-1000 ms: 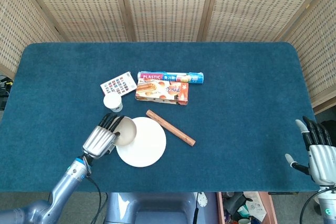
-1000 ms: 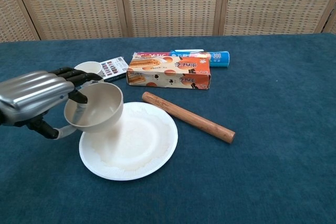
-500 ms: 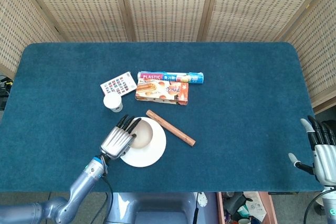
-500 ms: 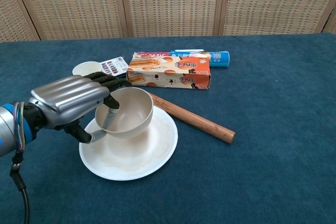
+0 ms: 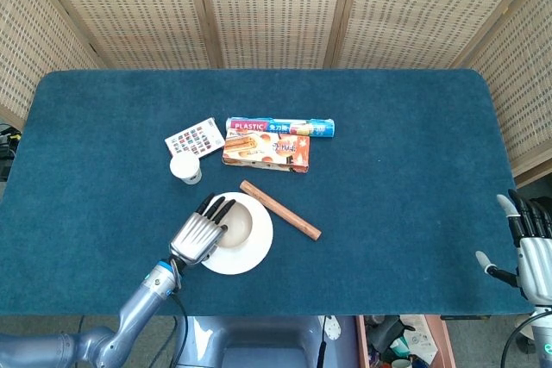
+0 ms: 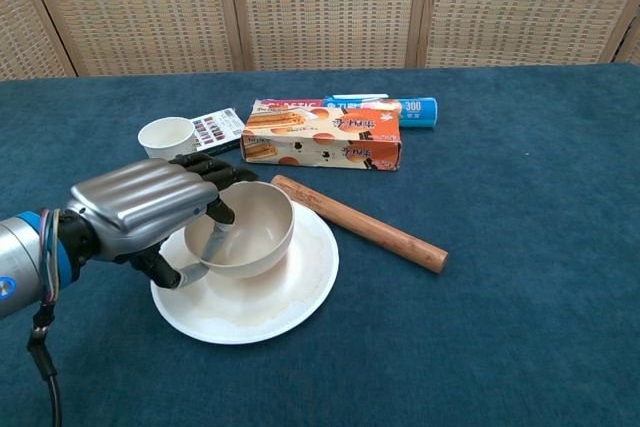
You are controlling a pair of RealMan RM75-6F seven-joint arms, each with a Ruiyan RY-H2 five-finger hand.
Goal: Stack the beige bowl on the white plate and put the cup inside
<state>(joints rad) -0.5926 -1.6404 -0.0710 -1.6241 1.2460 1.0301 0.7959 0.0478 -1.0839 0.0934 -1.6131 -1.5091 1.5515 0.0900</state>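
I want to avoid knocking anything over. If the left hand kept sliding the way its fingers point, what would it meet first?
Probably the wooden rod. The left hand holds the beige bowl on the white plate, fingers aimed up and right toward the rod; depth is unclear.

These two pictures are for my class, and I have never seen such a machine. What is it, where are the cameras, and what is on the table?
It is a two-armed robot with fingered hands, steered by a person. One camera looks down from its head, the other forward from its chest. The left robot hand holds the bowl over the plate. The right robot hand is open at the table's edge. Also there: a cup, a wooden stick, a snack box, a wrap roll and a card.
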